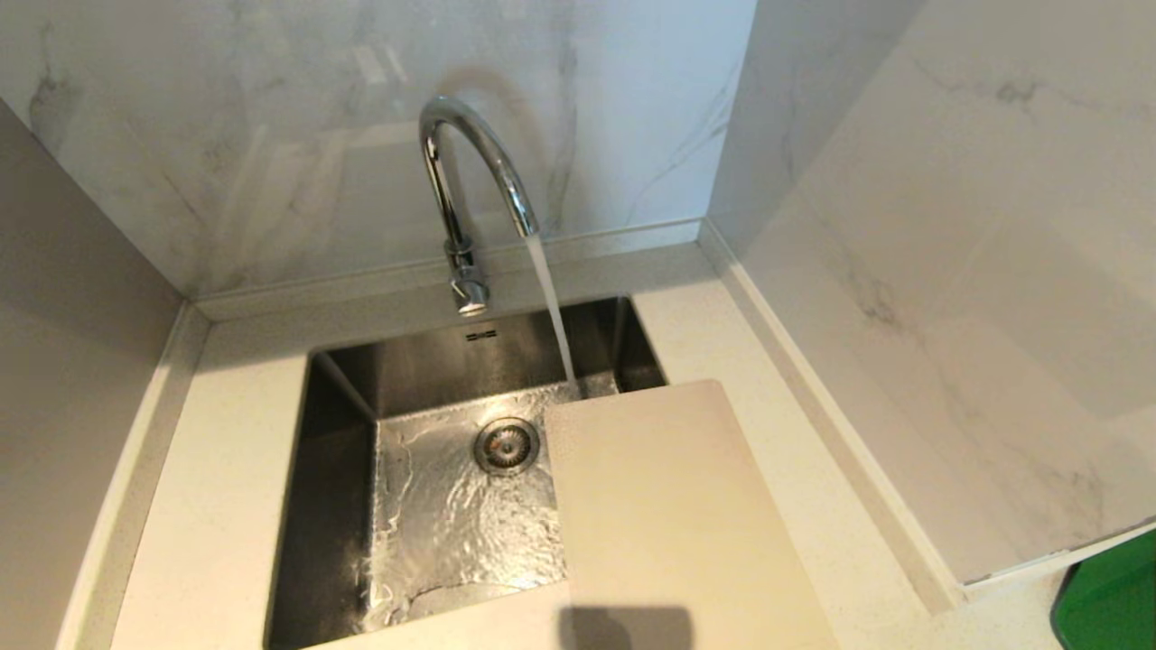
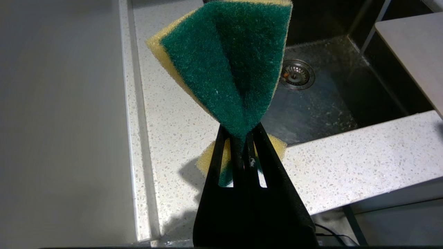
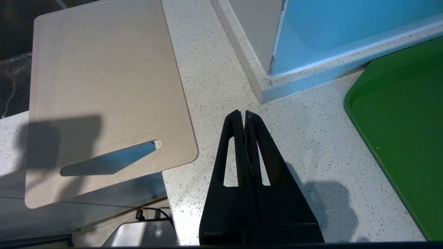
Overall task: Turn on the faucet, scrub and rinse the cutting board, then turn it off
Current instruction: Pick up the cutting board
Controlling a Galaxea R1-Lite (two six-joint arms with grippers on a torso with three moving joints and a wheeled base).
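Note:
The chrome gooseneck faucet [image 1: 462, 181] runs; its stream falls into the sink [image 1: 343, 451] just past the far edge of the cutting board. The cream cutting board [image 1: 668, 515] lies half over the sink's right side, half on the counter; its slot handle [image 3: 107, 160] is at the near end. My left gripper [image 2: 241, 133] is shut on a green-and-yellow sponge [image 2: 228, 65], pinched and folded, above the counter left of the sink. My right gripper [image 3: 242, 114] is shut and empty over the counter beside the board's near right corner. Neither gripper shows in the head view.
A drain strainer [image 1: 507, 444] sits in the wet sink bottom. A green tray [image 3: 401, 131] lies on the counter to the right. Marble walls close in at the back and right. The speckled counter [image 2: 346, 162] rims the sink.

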